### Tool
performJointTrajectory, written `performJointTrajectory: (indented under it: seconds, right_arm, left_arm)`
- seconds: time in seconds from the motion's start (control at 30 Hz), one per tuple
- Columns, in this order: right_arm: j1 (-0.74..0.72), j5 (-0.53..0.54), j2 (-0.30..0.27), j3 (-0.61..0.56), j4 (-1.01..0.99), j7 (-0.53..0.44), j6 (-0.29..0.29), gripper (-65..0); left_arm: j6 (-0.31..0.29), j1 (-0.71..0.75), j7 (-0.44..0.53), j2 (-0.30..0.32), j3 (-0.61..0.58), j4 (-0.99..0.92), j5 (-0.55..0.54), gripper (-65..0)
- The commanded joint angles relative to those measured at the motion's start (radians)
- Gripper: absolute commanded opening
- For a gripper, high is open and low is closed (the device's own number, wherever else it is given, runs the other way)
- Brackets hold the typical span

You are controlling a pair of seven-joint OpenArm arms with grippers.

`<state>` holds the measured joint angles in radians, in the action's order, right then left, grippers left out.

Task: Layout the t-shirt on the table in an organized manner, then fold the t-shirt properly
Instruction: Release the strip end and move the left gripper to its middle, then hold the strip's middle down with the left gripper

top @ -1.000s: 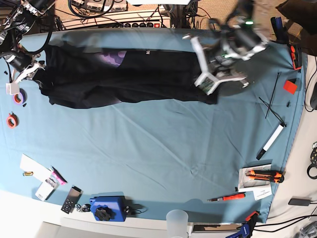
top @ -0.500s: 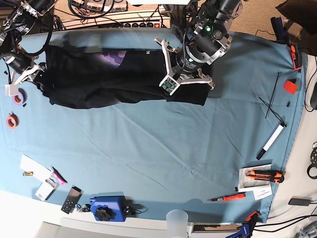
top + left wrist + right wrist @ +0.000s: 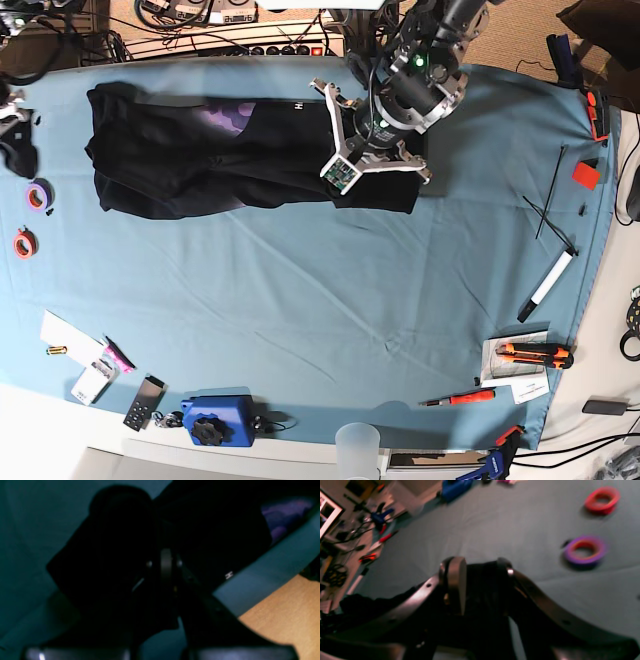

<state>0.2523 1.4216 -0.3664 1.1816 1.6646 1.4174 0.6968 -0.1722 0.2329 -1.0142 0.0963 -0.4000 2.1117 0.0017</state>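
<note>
The black t-shirt (image 3: 220, 170) lies stretched along the far side of the teal table (image 3: 330, 300), with its purple print (image 3: 225, 118) and white lettering (image 3: 297, 105) showing. My left gripper (image 3: 368, 150) is over the shirt's right part. In the left wrist view it (image 3: 166, 562) looks shut on dark shirt fabric (image 3: 212, 537). My right gripper (image 3: 18, 150) is at the table's left edge, apart from the shirt's left end. In the right wrist view its jaws (image 3: 480, 580) stand apart, with the shirt (image 3: 357, 607) between and behind them.
A purple tape roll (image 3: 38, 195) and a red one (image 3: 22, 242) lie near the right gripper. A blue device (image 3: 215, 420), a cup (image 3: 358, 445), a screwdriver (image 3: 460, 398), a cutter (image 3: 535, 352) and a marker (image 3: 547, 285) line the near and right edges. Cables (image 3: 250, 45) run behind.
My left gripper moved left, drawing the shirt's right end with it, then held. My right gripper let go of the shirt's left end and pulled away to the left.
</note>
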Motion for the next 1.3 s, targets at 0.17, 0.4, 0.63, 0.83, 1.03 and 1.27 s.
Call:
performJointTrajectory:
  seconds: [0.17, 0.4, 0.63, 0.83, 1.03, 1.27]
  right_arm:
    - [-0.001, 0.025, -0.047, 0.008, 0.016, -0.021, 0.001, -43.6]
    - [-0.001, 0.018, -0.047, 0.008, 0.016, -0.021, 0.001, -43.6]
    - [-0.001, 0.018, -0.047, 0.008, 0.016, -0.021, 0.001, -43.6]
    - [-0.001, -0.002, -0.047, 0.008, 0.016, -0.021, 0.001, -43.6]
    - [-0.001, -0.001, -0.047, 0.008, 0.016, -0.021, 0.001, -43.5]
    - [-0.001, 0.039, -0.058, 0.008, 0.016, -0.021, 0.001, -43.6]
  left_arm:
    - [-0.004, -0.043, 0.011, -0.061, -0.004, -0.085, -0.05, -65.0]
    - [-0.011, -0.055, 0.01, -0.08, -0.034, -0.087, -0.137, -65.0]
    - [-0.001, -0.082, 0.073, -0.08, -0.133, -0.087, -0.062, -65.0]
    - [-0.011, -0.086, 0.111, -0.081, -0.137, -0.087, -0.103, -37.5]
    - [-0.011, -0.086, 0.031, -0.095, -0.136, 0.027, -0.219, -33.2]
    - [0.156, -0.081, 0.01, -0.025, -0.131, 0.111, 0.124, -33.3]
